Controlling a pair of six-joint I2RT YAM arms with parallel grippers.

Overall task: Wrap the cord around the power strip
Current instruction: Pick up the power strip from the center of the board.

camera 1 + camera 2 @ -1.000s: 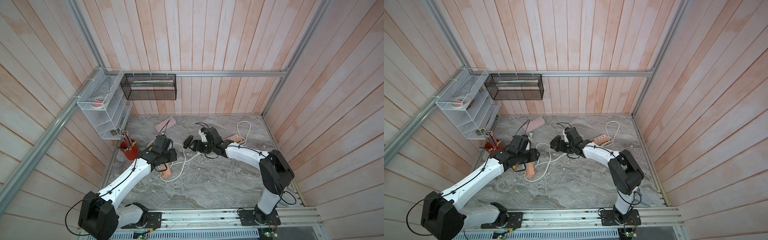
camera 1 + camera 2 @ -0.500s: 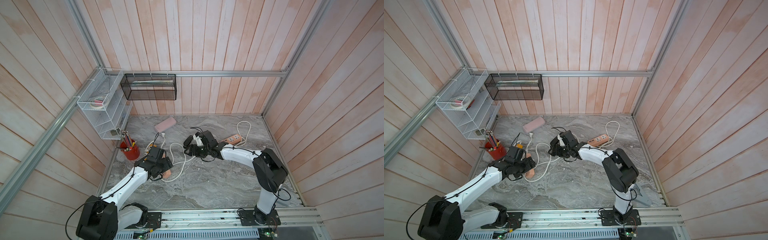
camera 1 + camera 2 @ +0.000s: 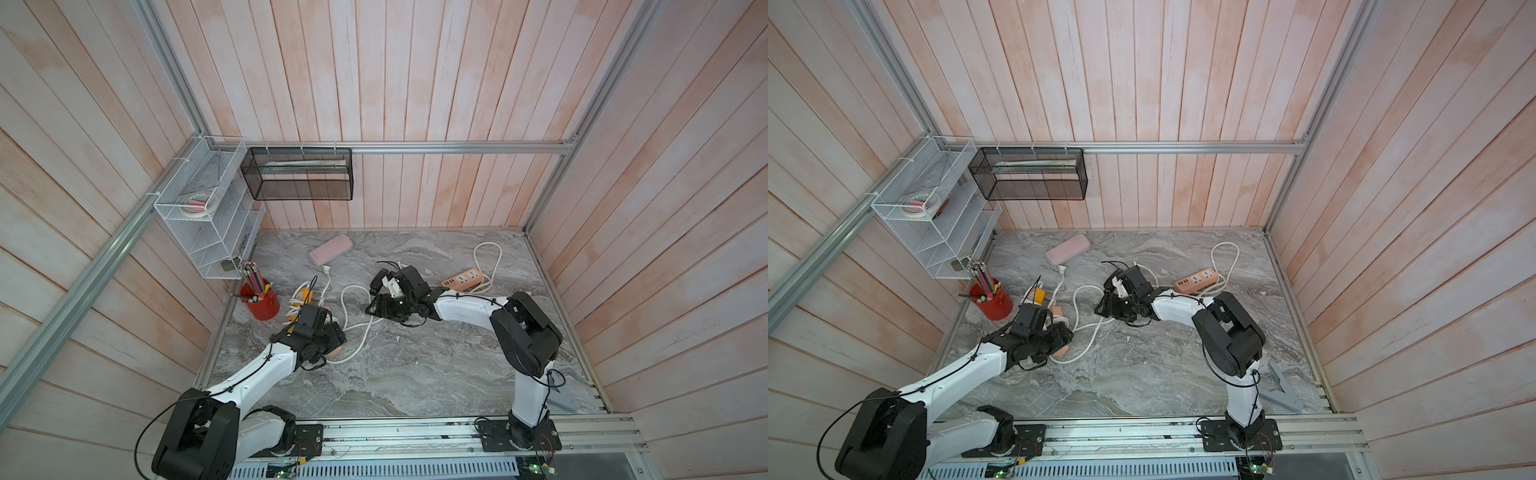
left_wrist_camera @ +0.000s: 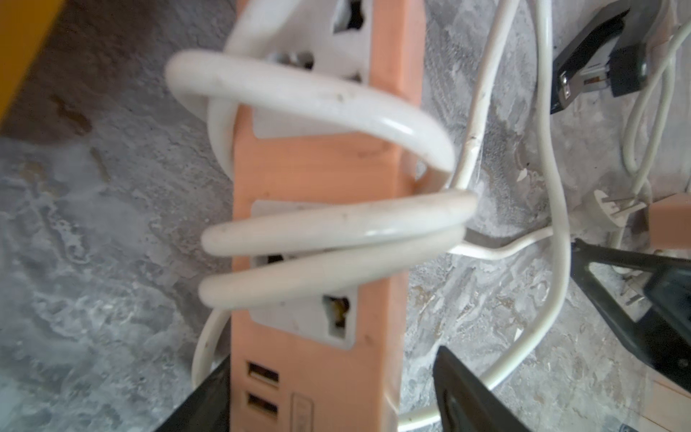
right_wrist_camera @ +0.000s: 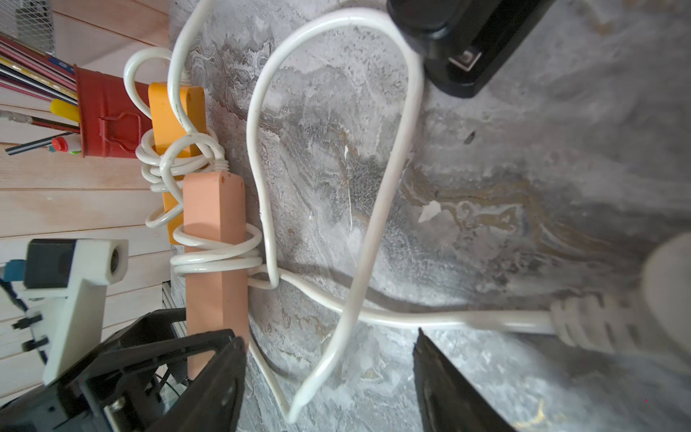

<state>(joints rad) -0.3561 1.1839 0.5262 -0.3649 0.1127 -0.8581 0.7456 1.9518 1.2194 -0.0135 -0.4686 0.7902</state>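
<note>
Cord (image 4: 336,228) coils around power strip (image 4: 318,164) on table (image 4: 93,224).

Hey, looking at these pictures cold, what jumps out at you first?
The peach power strip on the robot's left side, with the white cord coiled around it a few turns and the left gripper straddling its end, jaws open. Next, the cord's loose loop sprawls across the middle toward the open right gripper. A second peach strip lies unwrapped at the back right.

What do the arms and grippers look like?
Both alike: left arm and right arm have white links, bulky black joint housings and thin black cables running along them. Left gripper and right gripper have black, tapering fingers. No markings legible.
</note>
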